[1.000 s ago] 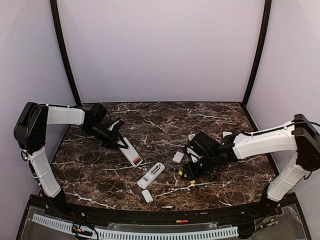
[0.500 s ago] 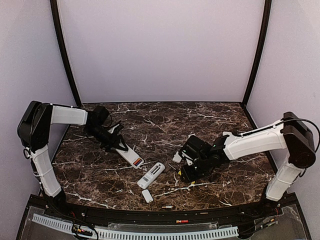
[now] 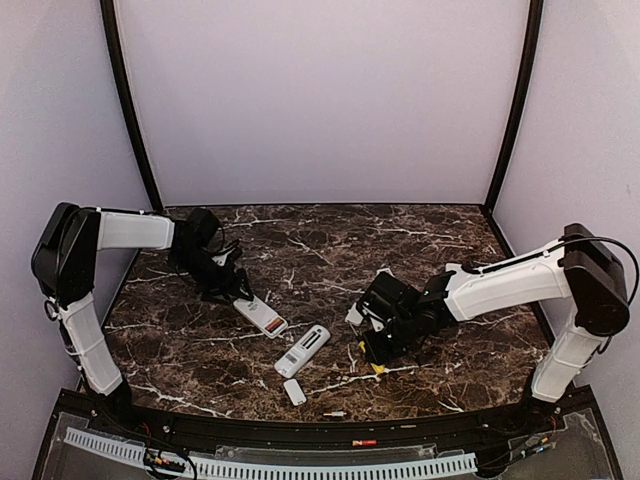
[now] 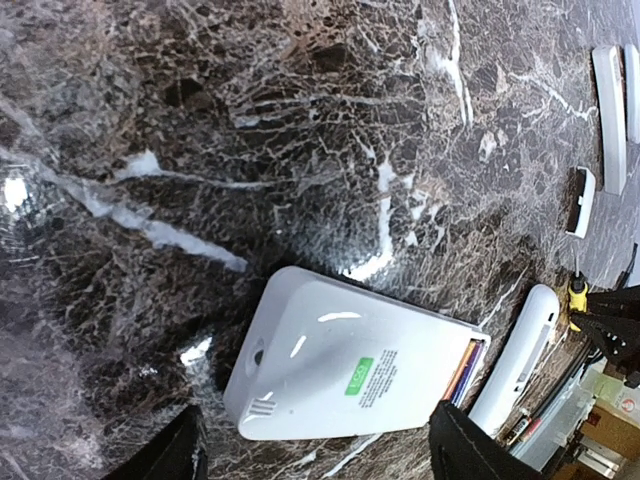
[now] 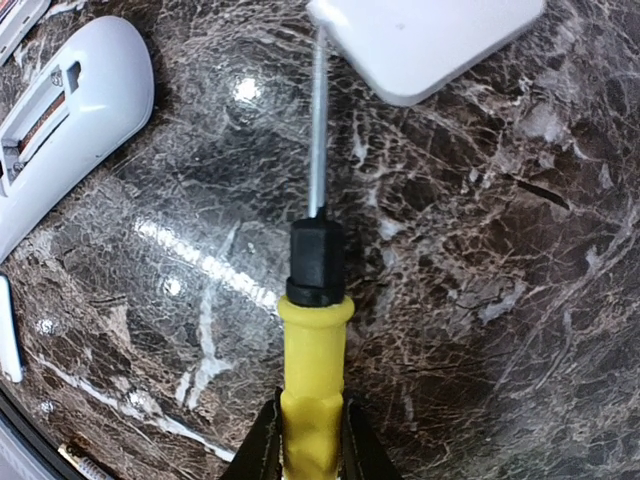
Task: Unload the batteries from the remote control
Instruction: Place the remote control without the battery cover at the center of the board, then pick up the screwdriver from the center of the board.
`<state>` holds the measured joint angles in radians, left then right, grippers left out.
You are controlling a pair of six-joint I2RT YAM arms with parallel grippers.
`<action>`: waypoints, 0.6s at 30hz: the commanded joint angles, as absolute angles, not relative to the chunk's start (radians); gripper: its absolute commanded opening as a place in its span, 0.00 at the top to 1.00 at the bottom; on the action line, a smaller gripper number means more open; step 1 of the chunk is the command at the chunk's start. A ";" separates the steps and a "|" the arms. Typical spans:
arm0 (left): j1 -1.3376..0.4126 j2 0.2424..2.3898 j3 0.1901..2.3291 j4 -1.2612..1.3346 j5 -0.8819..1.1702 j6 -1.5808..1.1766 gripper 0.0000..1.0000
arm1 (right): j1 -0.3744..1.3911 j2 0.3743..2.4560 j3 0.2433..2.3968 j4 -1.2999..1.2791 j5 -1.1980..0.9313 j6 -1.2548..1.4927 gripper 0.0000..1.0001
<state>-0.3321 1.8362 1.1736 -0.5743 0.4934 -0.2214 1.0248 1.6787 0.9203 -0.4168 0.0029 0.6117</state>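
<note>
A white remote (image 3: 260,315) lies back-up on the marble, and orange and blue batteries (image 4: 463,372) show at its open end. My left gripper (image 3: 228,287) is open, its fingers (image 4: 170,455) standing either side of the remote's (image 4: 350,370) near end without gripping. A second remote (image 3: 303,350) lies nearby with its compartment (image 5: 40,115) open. My right gripper (image 5: 312,445) is shut on the yellow handle of a screwdriver (image 5: 312,350). The screwdriver's shaft points at a white cover (image 5: 430,40).
A small white cover (image 3: 294,391) lies near the front edge, with a tiny cylinder (image 3: 335,413) just short of the black rim beyond it. More white covers (image 4: 608,115) lie toward the table's middle. The cell's walls close in the back and both sides.
My left gripper has opened and let go of the white remote, which now lies on the table. My right gripper has shut on the screwdriver's handle.
</note>
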 commanded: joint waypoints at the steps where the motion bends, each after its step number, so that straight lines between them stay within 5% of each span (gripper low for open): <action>1: -0.336 1.772 1.185 -0.593 0.420 -0.227 0.23 | 1.037 1.687 0.932 -0.421 0.030 0.627 0.84; 8: -0.336 1.722 1.176 -0.580 0.359 -0.232 0.17 | 1.037 1.655 0.931 -0.413 0.039 0.632 0.99; 18: -0.349 1.429 1.096 -0.381 0.483 -0.162 0.17 | 0.988 1.474 0.889 -0.270 -0.098 0.574 1.00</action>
